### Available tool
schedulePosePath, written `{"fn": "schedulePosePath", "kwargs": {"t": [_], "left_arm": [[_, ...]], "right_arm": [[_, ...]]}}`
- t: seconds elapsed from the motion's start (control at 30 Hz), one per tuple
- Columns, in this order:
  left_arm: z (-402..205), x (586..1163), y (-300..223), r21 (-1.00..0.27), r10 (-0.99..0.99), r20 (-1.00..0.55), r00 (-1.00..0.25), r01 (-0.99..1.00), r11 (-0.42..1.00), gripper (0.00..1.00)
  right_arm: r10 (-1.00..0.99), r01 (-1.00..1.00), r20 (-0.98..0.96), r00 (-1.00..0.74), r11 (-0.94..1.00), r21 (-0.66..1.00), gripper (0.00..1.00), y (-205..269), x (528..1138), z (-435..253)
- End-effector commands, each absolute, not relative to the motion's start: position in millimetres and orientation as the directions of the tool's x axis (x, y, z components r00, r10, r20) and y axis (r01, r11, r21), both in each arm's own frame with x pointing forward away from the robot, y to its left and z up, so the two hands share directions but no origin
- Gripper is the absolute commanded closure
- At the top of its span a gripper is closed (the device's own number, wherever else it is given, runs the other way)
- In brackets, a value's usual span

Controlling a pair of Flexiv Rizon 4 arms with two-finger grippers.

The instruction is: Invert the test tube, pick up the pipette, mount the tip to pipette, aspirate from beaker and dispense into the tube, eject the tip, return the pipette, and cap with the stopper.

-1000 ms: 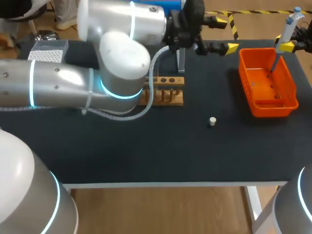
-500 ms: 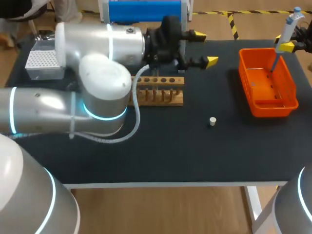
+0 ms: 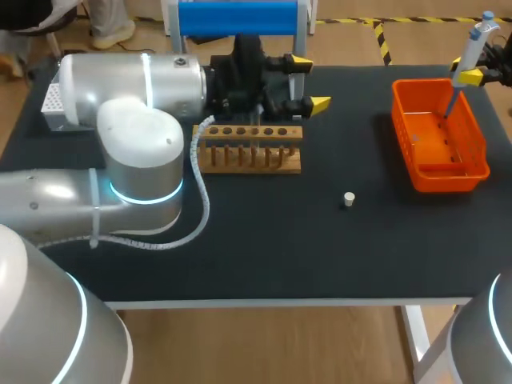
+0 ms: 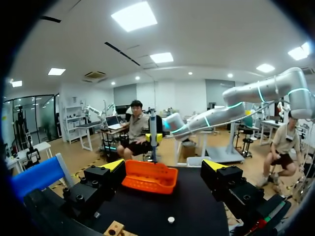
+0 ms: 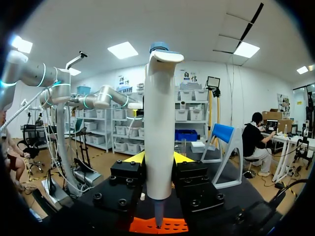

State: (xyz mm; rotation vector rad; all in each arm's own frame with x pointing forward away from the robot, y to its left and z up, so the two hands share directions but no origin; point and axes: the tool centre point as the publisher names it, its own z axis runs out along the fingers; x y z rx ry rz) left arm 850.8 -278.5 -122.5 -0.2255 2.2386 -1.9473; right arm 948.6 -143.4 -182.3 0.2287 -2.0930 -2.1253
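orange basket (image 3: pixel 452 178), black table (image 3: pixel 264 240), tan rack (image 3: pixel 250 158), white stopper (image 3: pixel 349 199)

White, blue-topped pipette (image 3: pixel 478 36) stands upright over the orange bin (image 3: pixel 478 152), nose down. Little white stopper (image 3: pixel 349 199) sits on the desk (image 3: pixel 264 240), near the wooden rack (image 3: pixel 250 152).

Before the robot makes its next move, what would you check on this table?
1. Pipette held in right gripper: ok.
2. Pipette hangs over orange bin: ok.
3. Tip gone from pipette: cannot tell.
4. Left gripper open and empty: ok.
5. Stopper free on the table, apart from wooden rack: ok.
6. Test tube standing in wooden rack: cannot tell.
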Motion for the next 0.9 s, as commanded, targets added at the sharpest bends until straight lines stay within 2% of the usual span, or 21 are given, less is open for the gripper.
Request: {"fn": "schedulePosePath", "kwargs": {"t": [0.03,0.53,0.9], "left_arm": [[-125,842,-258,-0.999,-0.228,-0.022,-0.973,0.012,0.045,0.00],[-124,837,-225,-0.997,-0.239,-0.002,-0.971,-0.016,0.074,0.00],[-125,838,-220,-0.997,-0.254,0.006,-0.967,-0.027,0.078,0.00]], "right_arm": [[-0.216,-0.001,-0.003,-0.976,-0.013,1.000,1.00,-144,950,-182],[-0.216,-0.001,-0.003,-0.976,-0.013,1.000,1.00,-144,950,-182],[-0.216,-0.001,-0.003,-0.976,-0.013,1.000,1.00,-144,950,-182]]}}
